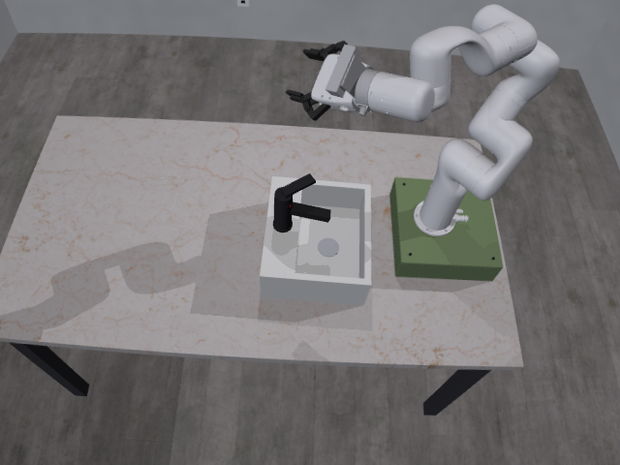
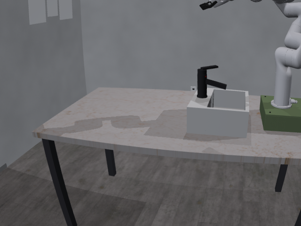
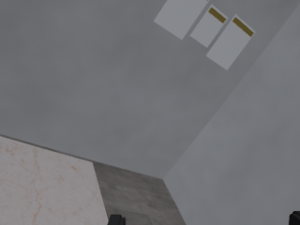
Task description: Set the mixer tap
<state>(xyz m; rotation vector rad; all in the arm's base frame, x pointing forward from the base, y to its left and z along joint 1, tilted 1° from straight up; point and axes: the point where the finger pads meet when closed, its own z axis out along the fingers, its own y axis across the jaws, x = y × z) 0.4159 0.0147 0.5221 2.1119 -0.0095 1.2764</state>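
Note:
A black mixer tap (image 1: 283, 210) stands on the left rim of a white sink (image 1: 318, 237). Its lever (image 1: 300, 185) points up and to the right, and its spout (image 1: 311, 212) reaches over the basin. A small red dot shows on the tap body; I see no blue dot. The tap also shows in the exterior view (image 2: 202, 82), with the lever (image 2: 209, 67) near level. My gripper (image 1: 310, 79) is open and empty, high above and behind the sink, well away from the lever. In the exterior view only a fingertip (image 2: 206, 4) shows at the top edge. The wrist view shows only fingertips, the wall and a table corner.
The arm's green base block (image 1: 446, 232) sits right of the sink on the marble table. A round drain (image 1: 328, 247) lies in the basin. Paper sheets (image 3: 206, 30) hang on the wall.

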